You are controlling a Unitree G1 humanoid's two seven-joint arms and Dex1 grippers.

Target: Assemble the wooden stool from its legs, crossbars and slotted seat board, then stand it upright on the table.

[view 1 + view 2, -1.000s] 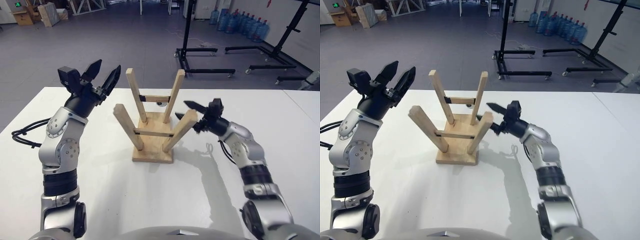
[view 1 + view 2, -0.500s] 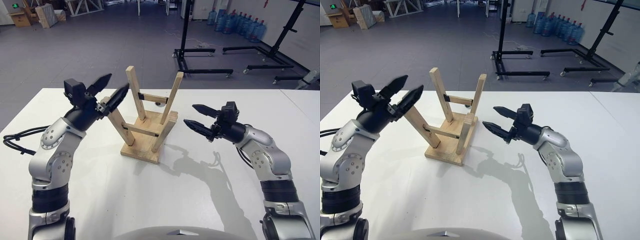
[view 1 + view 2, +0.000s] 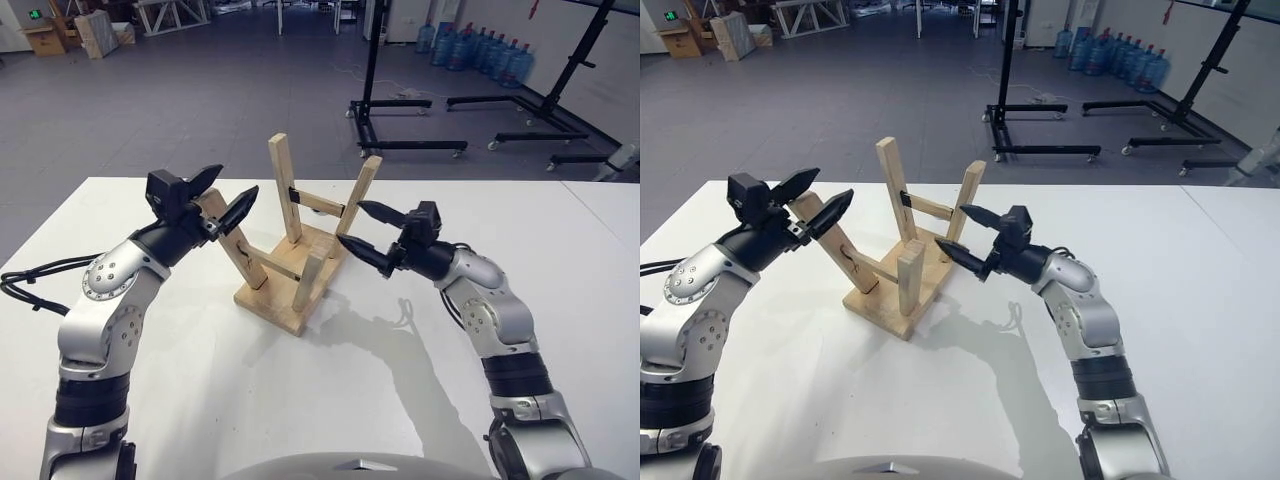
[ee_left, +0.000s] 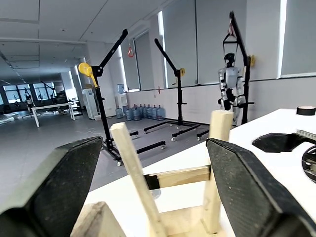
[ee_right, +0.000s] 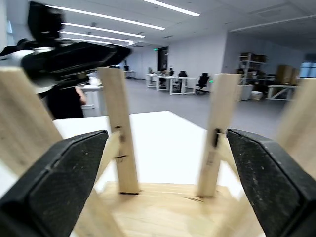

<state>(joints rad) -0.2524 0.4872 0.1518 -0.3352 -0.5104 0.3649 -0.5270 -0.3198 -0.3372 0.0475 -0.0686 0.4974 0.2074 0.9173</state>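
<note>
A wide hall with a grey floor lies behind, with black wheeled steel frames point(image 3: 410, 100) and a row of blue water bottles point(image 3: 480, 45) by the far wall. In front is a smooth white table point(image 3: 300, 400). Near its middle the pale wooden stool point(image 3: 290, 300) stands upside down. Its flat rectangular seat board point(image 3: 262, 303) is underneath, and whether the board lies quite flat I cannot tell. Four plain square-cut legs point(image 3: 285, 185) point upward, splaying outward, joined by thin crossbars point(image 3: 320, 204).

The left gripper point(image 3: 236, 182) has its dark pointed fingers spread apart, straddling the top end of the near left leg point(image 3: 218, 222). The right gripper point(image 3: 350, 222) also has its fingers apart, tips just beside the stool's right-hand legs.
</note>
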